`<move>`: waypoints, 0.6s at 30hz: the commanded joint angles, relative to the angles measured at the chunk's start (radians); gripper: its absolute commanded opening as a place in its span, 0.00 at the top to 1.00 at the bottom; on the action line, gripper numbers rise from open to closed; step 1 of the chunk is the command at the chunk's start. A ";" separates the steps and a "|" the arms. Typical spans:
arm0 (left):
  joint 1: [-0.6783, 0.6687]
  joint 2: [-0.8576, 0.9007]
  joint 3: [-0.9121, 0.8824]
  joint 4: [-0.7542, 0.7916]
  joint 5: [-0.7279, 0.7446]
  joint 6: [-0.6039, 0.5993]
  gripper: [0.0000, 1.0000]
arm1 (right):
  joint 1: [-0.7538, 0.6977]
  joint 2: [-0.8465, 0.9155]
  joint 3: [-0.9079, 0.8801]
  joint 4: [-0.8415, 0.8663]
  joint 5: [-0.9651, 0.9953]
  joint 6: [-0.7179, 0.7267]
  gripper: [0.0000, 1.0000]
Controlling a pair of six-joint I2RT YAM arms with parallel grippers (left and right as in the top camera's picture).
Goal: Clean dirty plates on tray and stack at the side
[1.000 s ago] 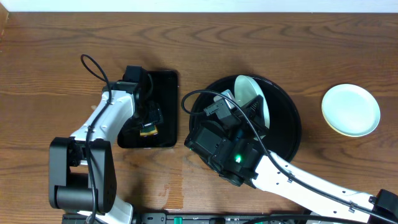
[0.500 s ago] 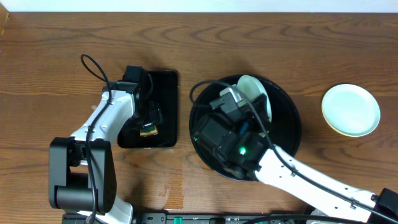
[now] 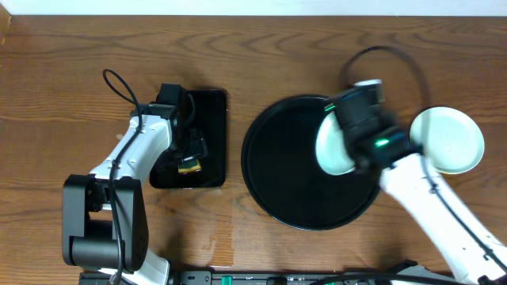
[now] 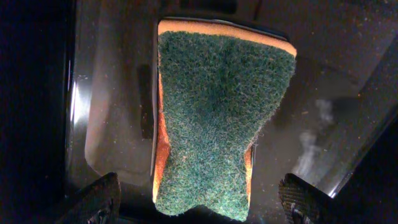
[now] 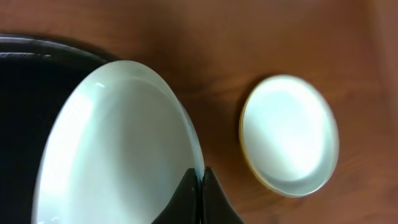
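Note:
My right gripper [image 5: 200, 178] is shut on the rim of a pale mint-blue plate [image 5: 118, 143], holding it tilted over the right part of the round black tray [image 3: 273, 178]. In the overhead view this plate [image 3: 333, 148] hangs near the tray's right rim. On the wood tabletop to the right lies a stack [image 3: 448, 140]: a mint-blue plate [image 5: 290, 130] on a pale yellow one. My left gripper [image 4: 200, 202] stands open over a green and orange sponge [image 4: 217, 118], whose near end lies between the fingers untouched.
The sponge lies in a small rectangular black tray [image 3: 207, 107] left of the round tray. The left arm [image 3: 135, 154] reaches over it from the front left. Bare wood tabletop [image 3: 71, 71] lies around both trays.
My right arm has swung right with the plate, from the tray's middle to its right rim, close to the stack. The left arm has not moved.

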 commanded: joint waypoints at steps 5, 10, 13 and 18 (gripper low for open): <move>0.003 0.000 0.000 -0.004 -0.003 0.002 0.17 | -0.524 -0.022 0.007 0.045 -0.512 0.050 0.99; 0.002 0.000 0.000 -0.004 -0.003 0.002 0.17 | -0.748 -0.014 0.007 0.090 -0.671 0.046 0.99; 0.002 0.000 0.000 -0.004 -0.003 0.002 0.17 | -0.810 -0.003 0.006 0.069 -0.760 0.029 0.99; 0.002 0.000 0.000 -0.004 -0.003 0.002 0.17 | -0.794 0.050 -0.003 -0.014 -0.824 -0.041 0.66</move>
